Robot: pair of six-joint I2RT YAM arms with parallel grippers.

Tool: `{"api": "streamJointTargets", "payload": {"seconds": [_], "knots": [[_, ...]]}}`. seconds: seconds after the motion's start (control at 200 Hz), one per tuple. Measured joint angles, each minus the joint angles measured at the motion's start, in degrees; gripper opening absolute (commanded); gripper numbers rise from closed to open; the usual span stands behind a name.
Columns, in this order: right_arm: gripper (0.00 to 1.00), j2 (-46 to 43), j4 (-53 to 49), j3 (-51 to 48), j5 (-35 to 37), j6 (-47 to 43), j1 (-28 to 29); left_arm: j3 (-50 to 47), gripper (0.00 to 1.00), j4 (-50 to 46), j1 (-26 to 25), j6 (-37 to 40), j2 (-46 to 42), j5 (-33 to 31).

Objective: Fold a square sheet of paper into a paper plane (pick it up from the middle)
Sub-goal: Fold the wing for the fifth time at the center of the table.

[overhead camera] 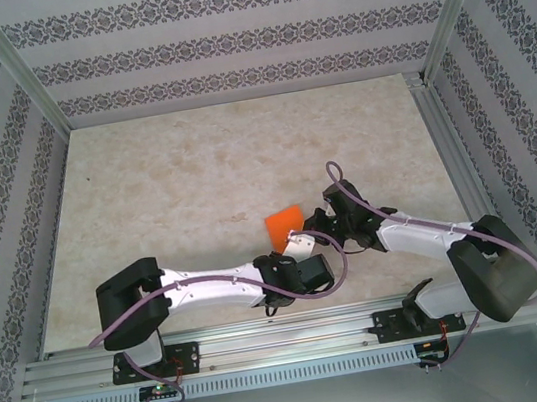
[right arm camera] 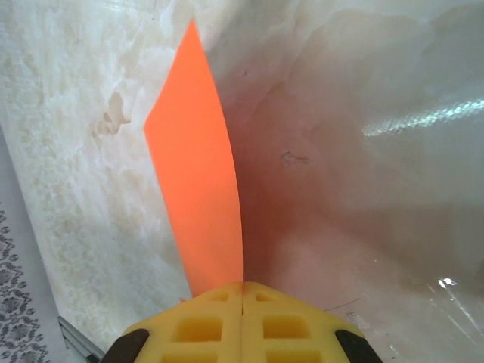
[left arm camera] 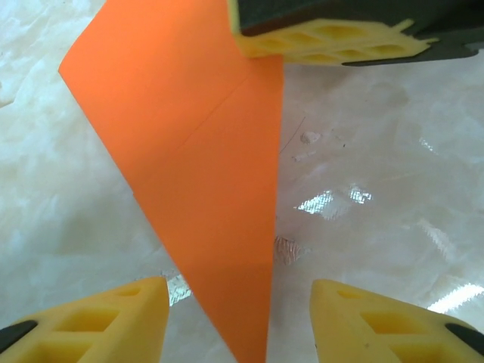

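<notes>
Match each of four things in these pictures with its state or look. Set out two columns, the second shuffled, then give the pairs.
Column 1
1. left gripper
2. right gripper
3. orange paper
4. table

Column 2
A. creased, pinched at one edge
B. pale and marbled
C. open, the paper's tip between its jaws
D. shut on the paper

Pairs: 1-C; 2-D; 3-A; 4-B
</notes>
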Motion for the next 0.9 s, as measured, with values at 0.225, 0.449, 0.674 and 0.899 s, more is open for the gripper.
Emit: {"api": "streamJointTargets", "payload": {"seconds": [0.225, 0.449, 0.674, 0.899], "knots": [[0.04, -0.3, 0.8, -0.1, -0.4, 1.1, 0.0, 3.8, 0.41, -2.7, 0.0, 1.0, 3.9, -3.1], [0.04, -0.6, 1.0, -0.7, -0.1, 1.5, -0.4, 6.8, 0.24, -5.9, -0.4, 1.8, 6.8, -5.3], [0.05, -0.6, 1.1, -0.7, 0.1, 1.5, -0.4, 7.5, 0.14, -7.4, -0.4, 1.8, 7.6, -6.6], [0.07, -0.6, 1.2, -0.7, 0.1, 1.4, -0.4, 7.5, 0.02, -7.5, -0.4, 1.8, 7.6, -6.7]]}}
